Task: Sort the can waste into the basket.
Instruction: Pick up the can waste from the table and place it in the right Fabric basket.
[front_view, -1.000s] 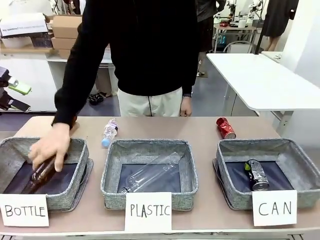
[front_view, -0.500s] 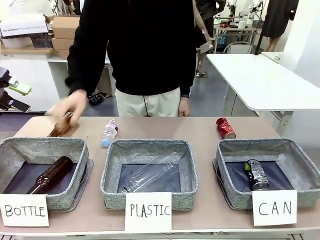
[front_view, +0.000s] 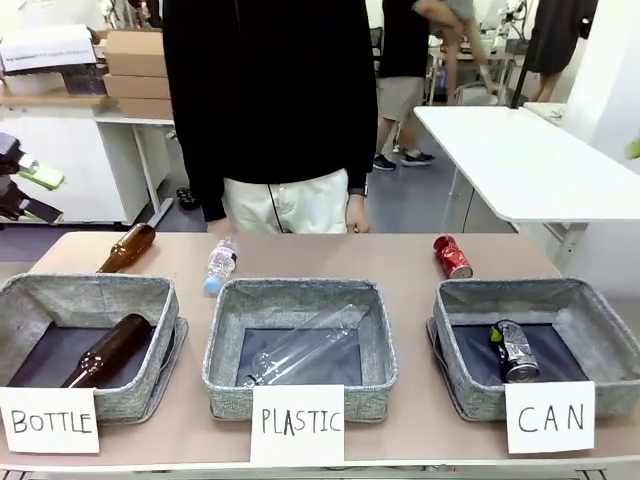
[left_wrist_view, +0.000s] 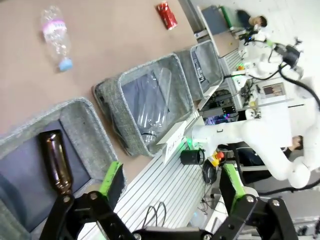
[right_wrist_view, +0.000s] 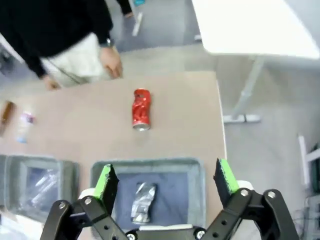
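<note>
The black can (front_view: 515, 351) lies dented on the dark bottom of the CAN basket (front_view: 460, 385), silver end toward the near edge of the tabletop, and the basket sits at the tabletop's near right corner with its white sign (front_view: 549, 416) propped on the front wall. The red can (front_view: 451, 256) lies on the bare tabletop just beyond the basket's far wall, toward the far right edge, apart from everything. From above, the right gripper (right_wrist_view: 166, 181) hangs off to the right of that basket with its green-padded fingers spread wide and nothing between them, the black can below and off to the side and the red can farther on. The left gripper (left_wrist_view: 172, 181) is wide too and empty, hovering past the near left corner above the BOTTLE basket (front_view: 150, 375), where one brown bottle (front_view: 106, 351) lies inside. A second brown bottle (front_view: 127, 247) lies on the tabletop by the far left edge, a small plastic bottle (front_view: 219, 263) beside it toward the middle. The PLASTIC basket (front_view: 300, 385) at mid near edge holds a clear bottle (front_view: 305, 345). The person (front_view: 270, 100) stands at the far edge, one hand (front_view: 357, 213) hanging just behind the tabletop
</note>
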